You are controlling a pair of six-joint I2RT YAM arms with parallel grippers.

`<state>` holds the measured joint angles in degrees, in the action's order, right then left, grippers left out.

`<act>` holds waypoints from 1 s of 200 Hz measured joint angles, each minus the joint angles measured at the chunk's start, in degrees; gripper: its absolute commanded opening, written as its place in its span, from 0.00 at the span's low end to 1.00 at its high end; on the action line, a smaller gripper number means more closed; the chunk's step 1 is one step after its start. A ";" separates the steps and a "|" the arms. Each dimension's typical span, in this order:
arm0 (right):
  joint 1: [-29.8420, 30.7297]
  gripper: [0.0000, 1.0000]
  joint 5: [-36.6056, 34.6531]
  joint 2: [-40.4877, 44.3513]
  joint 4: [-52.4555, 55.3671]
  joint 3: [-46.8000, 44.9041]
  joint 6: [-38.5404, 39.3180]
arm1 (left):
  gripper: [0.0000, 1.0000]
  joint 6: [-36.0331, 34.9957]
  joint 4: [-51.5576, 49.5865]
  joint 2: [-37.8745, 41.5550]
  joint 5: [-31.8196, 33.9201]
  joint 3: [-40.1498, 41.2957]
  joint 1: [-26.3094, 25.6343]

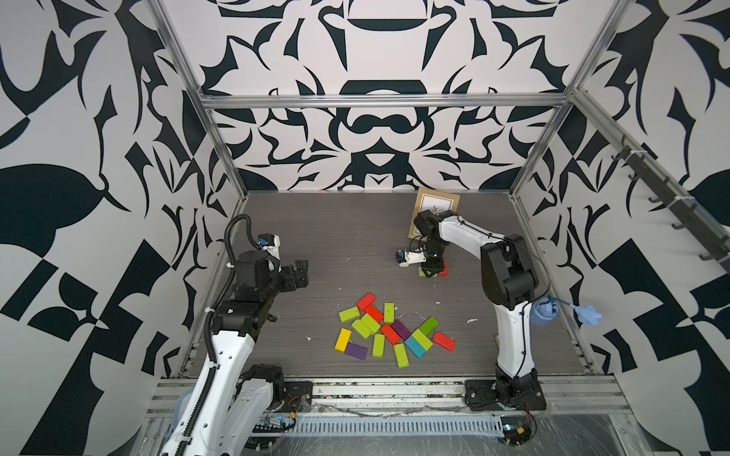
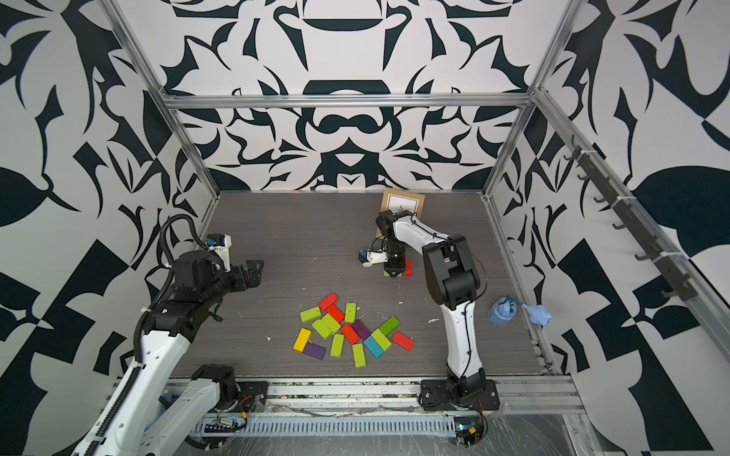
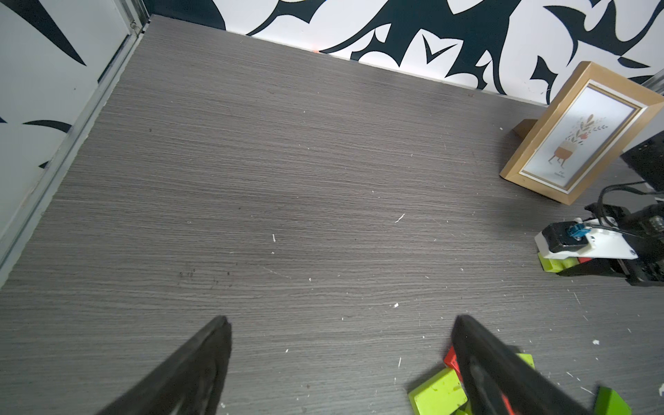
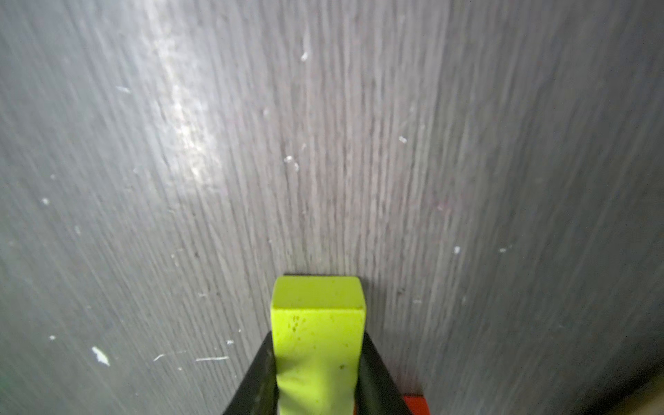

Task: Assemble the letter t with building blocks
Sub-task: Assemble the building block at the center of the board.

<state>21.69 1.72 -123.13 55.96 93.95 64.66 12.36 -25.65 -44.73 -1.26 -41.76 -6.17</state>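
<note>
The right arm [image 1: 466,233] rises from its base at the near right, elbow high, and bends its wrist straight down over the far right of the counter [image 1: 335,237]. The right jaws are pinching a lime green block [image 4: 318,323] by its long sides. The left arm [image 1: 253,284] is folded at the left edge, forearm level and pointing right, and the left jaws are spread wide above the surface with nothing between them. In both top views the right arm's black wrist covers most of the held block, leaving a lime sliver and a red block [image 1: 444,267] just to its right. The right wrist view shows the lime block's free end low at the counter, though whether it touches cannot be told, and a red corner just beside it. The left wrist view shows the picture frame [image 3: 578,133] standing tilted on a rear prop. That frame stands just beyond the right arm's wrist, near the far wall. The other building blocks [image 1: 391,329] lie in a loose heap at near centre, several overlapping, well apart from both jaws. Bare counter stretches across the left and far centre, and a clear strip separates the heap from the held block.
</note>
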 measured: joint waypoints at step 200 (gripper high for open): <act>0.02 0.30 -1.33 0.98 -2.49 -1.99 0.04 | 1.00 -0.15 -0.02 0.00 0.02 0.00 0.00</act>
<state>21.71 0.38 -122.15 53.47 91.96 64.71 12.21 -25.67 -44.73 -1.23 -41.76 -6.17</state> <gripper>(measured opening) 0.323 0.998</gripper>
